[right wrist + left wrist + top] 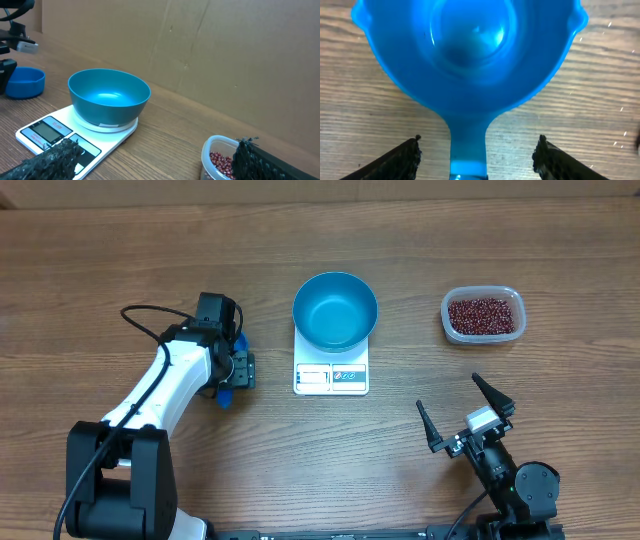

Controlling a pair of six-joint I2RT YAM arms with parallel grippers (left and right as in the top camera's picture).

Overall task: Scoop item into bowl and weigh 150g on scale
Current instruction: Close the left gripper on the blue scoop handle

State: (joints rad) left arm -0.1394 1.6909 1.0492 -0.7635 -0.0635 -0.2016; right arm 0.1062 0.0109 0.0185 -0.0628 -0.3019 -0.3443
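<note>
The beans sit as a dark red heap in the clear tub at the far right of the table. My right wrist camera catches only a corner of them, cut off by the frame edge. The blue bowl stands empty on the white scale, well to the left of the tub (I can't read the display in any view). Further left, the scoop rests on the wood, empty. From overhead I see only slivers of its blue, since the left gripper covers it. Its fingers straddle the handle with bare wood showing on both sides, spread apart and gripping nothing. The right gripper hovers toward the table's near edge, on my side of the tub, spread wide with nothing between its fingers.
</note>
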